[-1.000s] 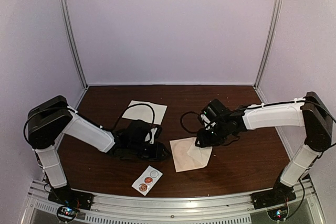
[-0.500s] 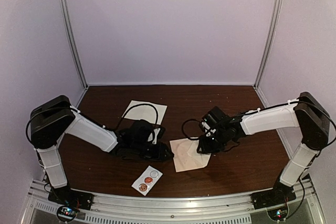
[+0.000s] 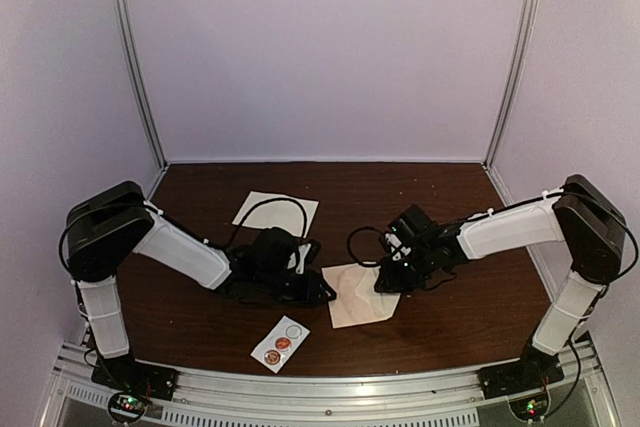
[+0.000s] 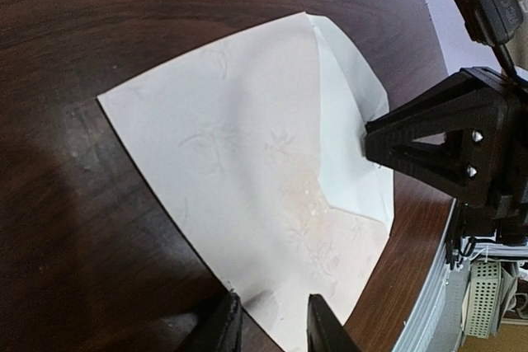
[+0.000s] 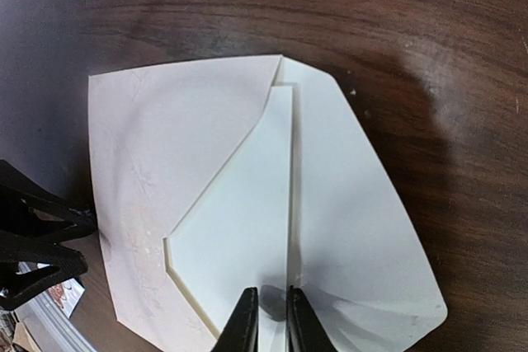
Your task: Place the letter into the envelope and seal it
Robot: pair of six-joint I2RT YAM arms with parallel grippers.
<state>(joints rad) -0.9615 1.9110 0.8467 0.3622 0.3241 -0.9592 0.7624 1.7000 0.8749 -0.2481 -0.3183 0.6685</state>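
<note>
Envelope (image 3: 350, 299): lies flat on the desk (image 3: 460, 332), in the near middle, between the two tools.
Long axis: runs roughly from the far side of the desk toward the near edge, a little skewed. The fold line of the flap runs the same way.
Flap (image 5: 363, 220): open and spread flat on the right arm's side. Its blunt point aims to the right and slightly toward the near edge.
Upper face: an embossed pinkish panel on the left arm's side, with a paler cream wedge lying along the fold. I cannot tell whether that wedge is the letter or part of the envelope.
Left tool (image 4: 272, 311): low over the desk at the envelope's left edge, about midway along it. Its fingers stand apart, the gap plainly wider than the paper, and the paper's edge lies between them.
Right tool (image 5: 272, 307): down on the paper at the fold. Its fingers are a little apart, with pale paper showing between them, and the wedge's straight edge runs into that gap. I cannot tell whether paper is pinched.
Tools to each other: they face across the envelope, near but apart.
Sticker strip (image 3: 280, 344): near the desk's front edge, left of the envelope and apart from it, with round stickers on it.
Cream sheet (image 3: 285, 209): flat, farther back and to the left, well apart from the envelope.
</note>
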